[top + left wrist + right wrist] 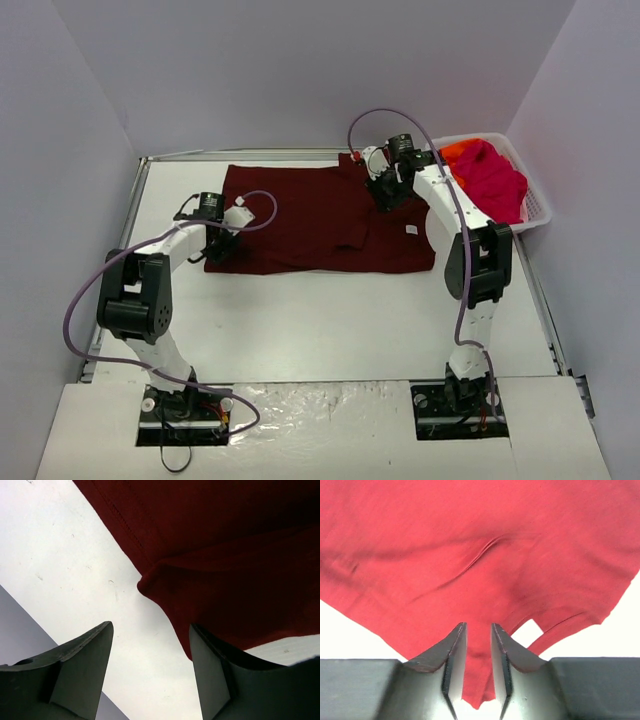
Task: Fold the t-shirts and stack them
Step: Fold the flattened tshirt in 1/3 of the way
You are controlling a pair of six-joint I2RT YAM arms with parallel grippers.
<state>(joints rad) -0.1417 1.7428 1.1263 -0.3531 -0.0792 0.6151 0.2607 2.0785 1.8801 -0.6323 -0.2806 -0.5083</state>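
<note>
A large dark maroon t-shirt (320, 220) lies spread flat on the white table, with a small white label (410, 231) near its right side. My left gripper (220, 248) is open at the shirt's near left corner. In the left wrist view the gripper (150, 625) hovers over bare table, and the shirt's corner (220, 580) lies just beyond and partly under the right finger. My right gripper (383, 195) is at the shirt's far right part. In the right wrist view the gripper (479, 625) is nearly shut and empty above the maroon cloth (470, 555). Pink (492, 180) and orange (456, 151) t-shirts lie in the basket.
A white lattice basket (538, 212) stands at the far right edge of the table. Bare table (330, 320) lies between the shirt and the arm bases. Grey walls enclose the table on the left, back and right.
</note>
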